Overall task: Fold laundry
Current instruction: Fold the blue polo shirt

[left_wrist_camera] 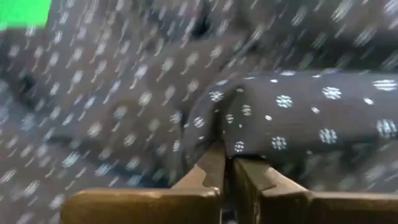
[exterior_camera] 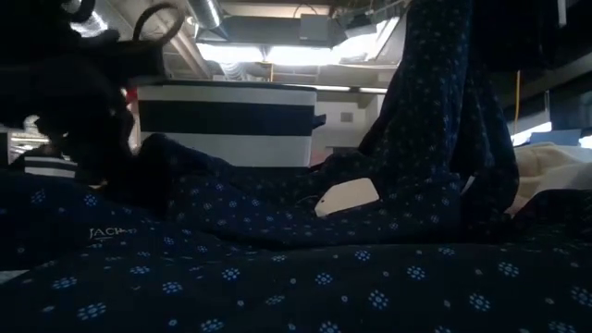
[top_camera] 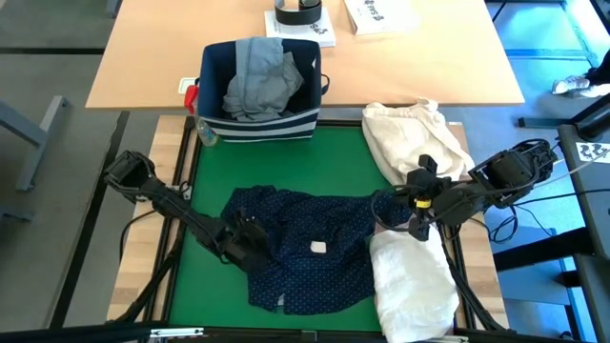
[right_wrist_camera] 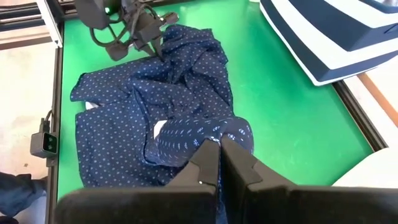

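The navy white-dotted shirt (top_camera: pixel 305 243) lies crumpled on the green mat (top_camera: pixel 286 167). My left gripper (top_camera: pixel 250 248) is down at the shirt's left edge, shut on the cloth (left_wrist_camera: pixel 227 163). My right gripper (top_camera: pixel 417 221) stands above the mat's right side, shut on the shirt's right part (right_wrist_camera: pixel 220 148). In the low view that part rises as a tall column (exterior_camera: pixel 444 111). A white shirt (top_camera: pixel 410 281) lies bunched at the near right. Grey jeans (top_camera: pixel 259 76) sit in the striped bin (top_camera: pixel 257 124). My left gripper pinches a raised fold of the navy shirt (left_wrist_camera: pixel 233 140) between its two fingers, near the shirt's left edge. It comes slanting down from the table's left. The cloth around the fold lies on the mat. My right gripper pinches a gathered bunch of the navy shirt's right part (right_wrist_camera: pixel 208 134) between its two fingers, slanting down from the right. That part is lifted off the mat and hangs below the fingers. The remaining cloth lies spread on the mat.
A cream-beige cloth bundle (top_camera: pixel 415 133) lies at the mat's far right corner. The navy bin stands at the far edge, with a wooden table (top_camera: pixel 152 48) behind it. Bare green mat shows between the bin and the shirt. Black frame rails (top_camera: pixel 181 210) run along the mat's sides.
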